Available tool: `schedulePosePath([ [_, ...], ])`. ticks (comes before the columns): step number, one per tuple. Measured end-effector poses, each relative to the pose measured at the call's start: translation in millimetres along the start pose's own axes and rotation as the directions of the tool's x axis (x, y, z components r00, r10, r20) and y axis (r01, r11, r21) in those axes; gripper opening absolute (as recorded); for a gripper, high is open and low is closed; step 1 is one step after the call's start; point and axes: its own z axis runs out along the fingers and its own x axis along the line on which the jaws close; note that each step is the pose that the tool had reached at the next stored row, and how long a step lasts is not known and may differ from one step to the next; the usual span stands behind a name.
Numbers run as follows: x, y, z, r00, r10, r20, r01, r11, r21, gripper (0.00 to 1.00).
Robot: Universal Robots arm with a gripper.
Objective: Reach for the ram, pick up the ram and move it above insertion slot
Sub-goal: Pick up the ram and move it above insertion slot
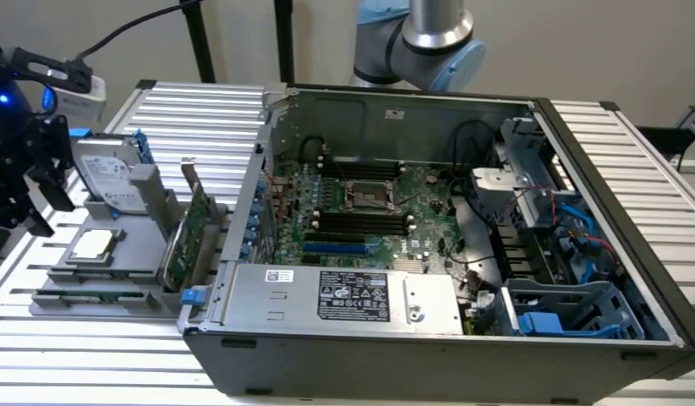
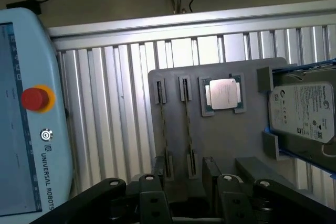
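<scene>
Wrist view, ram (image 2: 187,121) on edge in grey holder (image 2: 226,140), just beyond hand (image 2: 185,170), spread open, empty

I see my arm (image 1: 432,34) as silver tube with pale-blue joint caps — its gripper (image 2: 185,187) black linkages, bright screws.

The worktop (image 1: 630,161) is ribbed bare metal, pale, with a soft shine. The tray (image 2: 220,140) looks like matt grey plastic. The processor (image 2: 223,94) has a smooth satin metal lid. The hard drive (image 2: 302,111) has a silver metal cover with a white paper label. The ram (image 1: 94,297) is green circuit board. The computer case (image 1: 438,359) is dark matt metal. The control tablet (image 2: 52,145) is smooth pale plastic, and its red button (image 2: 35,98) is glossy.
</scene>
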Motion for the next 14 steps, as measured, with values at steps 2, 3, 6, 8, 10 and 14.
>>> schedulePosePath([
  [2, 0.5, -0.2, 3.6, 1.0000, 0.000, -0.0001, 0.000, 1.0000, 0.0000, 0.42],
  [3, 0.7, -0.2, 5.4, 1.0000, 0.000, -0.0001, 0.000, 1.0000, 0.0000, 0.42],
  [6, 0.9, -0.5, 11.0, 1.0000, -0.002, 0.0000, 0.002, 1.0000, 0.0000, 0.42],
  [8, 0.9, -0.6, 14.6, 1.0000, -0.006, -0.0003, 0.006, 1.0000, -0.0001, 0.42],
  [10, 1.0, -0.8, 18.2, 0.9998, -0.019, -0.0007, 0.019, 0.9998, 0.0000, 0.42],
  [14, 1.4, -1.1, 25.4, 0.9992, -0.040, -0.0017, 0.040, 0.9992, -0.0001, 0.42],
])
